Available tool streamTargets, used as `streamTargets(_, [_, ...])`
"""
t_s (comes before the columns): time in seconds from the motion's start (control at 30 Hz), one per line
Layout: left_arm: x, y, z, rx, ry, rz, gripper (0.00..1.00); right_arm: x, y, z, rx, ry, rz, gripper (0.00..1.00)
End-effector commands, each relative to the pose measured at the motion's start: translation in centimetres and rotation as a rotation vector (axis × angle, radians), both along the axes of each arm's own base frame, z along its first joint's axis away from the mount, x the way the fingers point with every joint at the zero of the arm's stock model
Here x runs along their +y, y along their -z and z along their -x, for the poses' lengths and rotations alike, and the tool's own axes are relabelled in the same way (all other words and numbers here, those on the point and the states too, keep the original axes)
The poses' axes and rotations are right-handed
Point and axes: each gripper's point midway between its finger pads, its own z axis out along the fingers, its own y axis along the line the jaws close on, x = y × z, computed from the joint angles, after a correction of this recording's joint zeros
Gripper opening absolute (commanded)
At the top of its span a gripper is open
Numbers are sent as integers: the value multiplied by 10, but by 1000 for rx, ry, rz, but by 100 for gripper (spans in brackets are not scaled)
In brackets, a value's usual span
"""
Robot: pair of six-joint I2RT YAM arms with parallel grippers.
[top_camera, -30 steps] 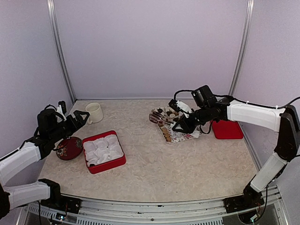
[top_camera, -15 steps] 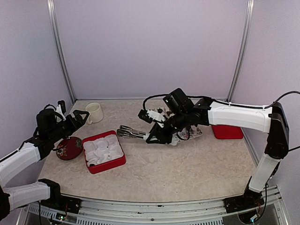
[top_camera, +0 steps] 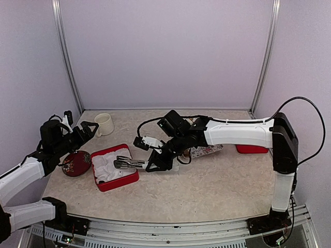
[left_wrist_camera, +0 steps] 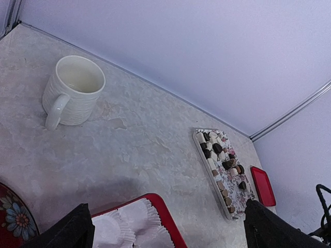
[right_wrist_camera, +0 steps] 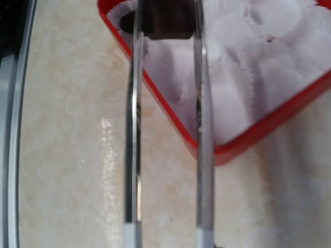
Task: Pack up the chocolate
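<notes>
My right gripper [top_camera: 158, 156] was closed partway on a pair of metal tongs [top_camera: 129, 163], squeezing them. The arm lay stretched toward nine o'clock across the table [top_camera: 207, 196]. From above, the tong tips hung over the red box [top_camera: 120, 182] of white paper cups [top_camera: 106, 164], but what they carried was too small to see there. My wrist camera settled it. A dark chocolate [right_wrist_camera: 165, 20] sat pinched between the two blades at twelve o'clock in that view, its upper part cut off by the frame, with a paper cup beneath it. Whether it touched the paper I could not tell. My own fingers were not clear in that view.

My left gripper [top_camera: 89, 130] stood wide open and empty. The mug [top_camera: 104, 124] was at its two o'clock and the dark red dish [top_camera: 76, 163] at its six o'clock. My left wrist camera caught only a sliver of that dish.

The other chocolates [left_wrist_camera: 217, 149] lay on the patterned tray [left_wrist_camera: 235, 200], plain from the left wrist. From above, my right arm hid most of the tray. The red lid [top_camera: 252, 149] at three o'clock was partly behind the arm too.
</notes>
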Motion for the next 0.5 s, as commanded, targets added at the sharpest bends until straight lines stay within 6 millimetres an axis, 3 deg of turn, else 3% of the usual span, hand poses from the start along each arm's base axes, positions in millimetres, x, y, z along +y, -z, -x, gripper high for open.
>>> streamTargets(0.0, [1,-14,-1,-47,1,6,99,18,-5,9,17,-41,-38,29])
streamTargets(0.47, [1,-13,-1,-43,-1,6,99,34,12,12,45,-70,-32,30])
